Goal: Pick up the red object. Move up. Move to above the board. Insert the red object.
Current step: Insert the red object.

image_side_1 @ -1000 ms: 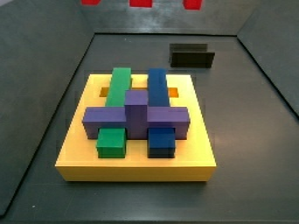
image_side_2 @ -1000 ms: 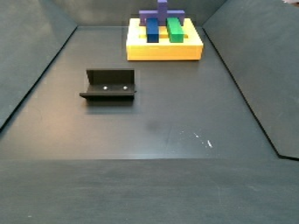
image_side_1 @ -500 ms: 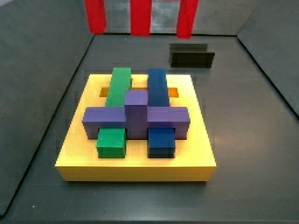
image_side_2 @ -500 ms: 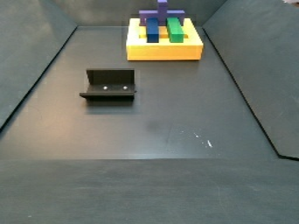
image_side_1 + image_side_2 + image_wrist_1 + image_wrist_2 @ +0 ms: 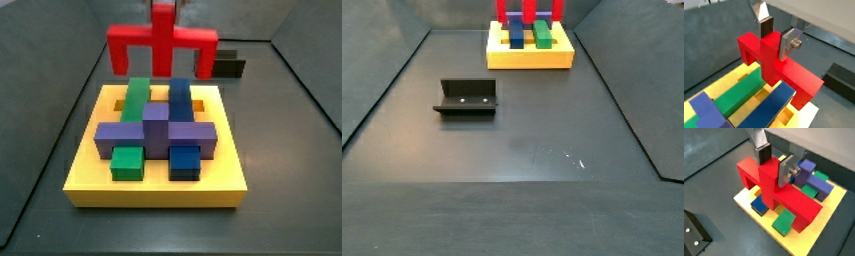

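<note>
Clamping the red object (image 5: 774, 62) by its central stem, with one silver finger (image 5: 765, 22) behind and the other in front, hung the gripper (image 5: 776, 35) in a wrist view, low over the green bar (image 5: 741, 95) and blue bar (image 5: 774, 107) of the board (image 5: 717, 85). Showed the crossbar level, both end legs pointing down, not yet seated.

Showed the same hold in a wrist view from another angle: gripper (image 5: 774, 162) shut upon the stem of the red object (image 5: 777, 193), above the yellow board (image 5: 834, 200), with the purple block (image 5: 807, 173) behind it and the fixture (image 5: 696, 235) apart on the floor.

Placed the red object (image 5: 163, 42) in a side view over the far end of the board (image 5: 154, 185), legs straddling the tops of the green bar (image 5: 136, 95) and blue bar (image 5: 179, 95), the fixture (image 5: 230, 66) partly hidden behind. Sat higher half a second before, legs only just entering the frame; was cropped to mere tips a second before. Judged, therefore, to be descending, with the insertion not yet begun.

Caught only the legs of the red object (image 5: 528, 10) in a side view at the frame's upper edge, over the board (image 5: 529, 55), where nothing red had shown before; fixture (image 5: 466, 97) unmoved. Could not tell from here whether the legs met their slots.
</note>
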Robot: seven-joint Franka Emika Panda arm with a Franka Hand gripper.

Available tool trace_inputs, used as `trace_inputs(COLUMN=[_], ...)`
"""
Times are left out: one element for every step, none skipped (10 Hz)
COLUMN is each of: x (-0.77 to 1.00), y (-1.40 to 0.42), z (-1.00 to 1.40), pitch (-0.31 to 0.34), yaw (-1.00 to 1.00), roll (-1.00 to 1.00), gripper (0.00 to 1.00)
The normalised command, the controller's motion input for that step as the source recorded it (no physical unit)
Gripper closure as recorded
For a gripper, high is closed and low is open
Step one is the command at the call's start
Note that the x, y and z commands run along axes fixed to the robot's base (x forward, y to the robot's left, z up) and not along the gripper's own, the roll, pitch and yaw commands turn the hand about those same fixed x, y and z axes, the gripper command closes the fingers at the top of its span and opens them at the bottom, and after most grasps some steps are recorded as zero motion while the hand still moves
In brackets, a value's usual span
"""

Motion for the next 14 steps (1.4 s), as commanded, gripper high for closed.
trace_inputs(x=[0.0, 0.0, 0.06, 0.07, 0.01, 0.0, 0.0, 0.03, 0.0, -0.02, 0.0, -0.01, -0.03, -0.06], y=[-0.06, -0.09, -0.11, -0.08, -0.06, -0.05, -0.03, 0.0, -0.01, 0.0, 0.0, 0.0, -0.01, -0.03], z=[-0.45, -0.3, -0.16, -0.15, -0.23, -0.3, -0.35, -0.33, -0.21, 0.0, 0.0, 0.0, 0.0, 0.0], pitch=[-0.103, -0.119, -0.051, -0.044, -0.063, -0.069, -0.08, -0.076, -0.033, 0.0, 0.0, -0.003, -0.01, -0.037], yaw=[0.0, 0.05, 0.05, 0.07, 0.06, 0.06, 0.06, 0.09, 0.02, 0.0, 0.0, 0.0, 0.0, 0.0], roll=[0.1, 0.02, 0.0, 0.0, 0.0, 0.0, 0.0, 0.0, 0.0, -0.01, -0.02, -0.02, -0.04, -0.06], gripper=[1.0, 1.0, 1.0, 1.0, 1.0, 1.0, 1.0, 1.0, 1.0, 1.0, 1.0, 1.0, 1.0, 1.0])
